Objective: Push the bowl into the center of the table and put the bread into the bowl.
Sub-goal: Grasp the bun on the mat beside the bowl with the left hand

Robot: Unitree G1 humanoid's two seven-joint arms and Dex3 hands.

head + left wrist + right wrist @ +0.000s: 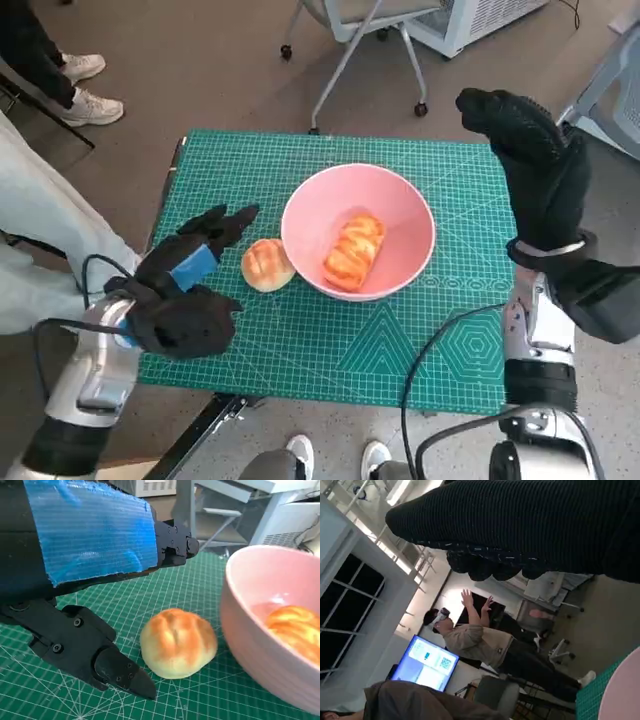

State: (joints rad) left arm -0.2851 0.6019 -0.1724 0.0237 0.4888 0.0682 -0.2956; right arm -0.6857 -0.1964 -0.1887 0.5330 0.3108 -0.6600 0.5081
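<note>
the left hand (180,290) is nearest, low over the green mat (330,350) at the counter's left edge. its fingers are spread and hold nothing; in the left wrist view the black fingertips (125,677) point at the round bun (178,642) but stay apart from it. i judge the hand is placed so to take this bun next.

the round bun (267,265) lies on the mat, just beside the pink bowl (400,200) on its left side; if it touches the wall, i cannot tell. the bowl stands near the middle of the counter, so the push looks done. one long glazed bread (353,252) lies already inside the bowl, and the second piece is not yet in.

farther, the right hand (525,160) is raised above the counter's far right corner, away from everything, probably to keep clear. it holds nothing, but if the fingers are spread or curled i cannot tell; the right wrist view shows the dark glove (530,525) and the room beyond.

behind, a person (485,642) stands with hands up, partly hidden.
</note>
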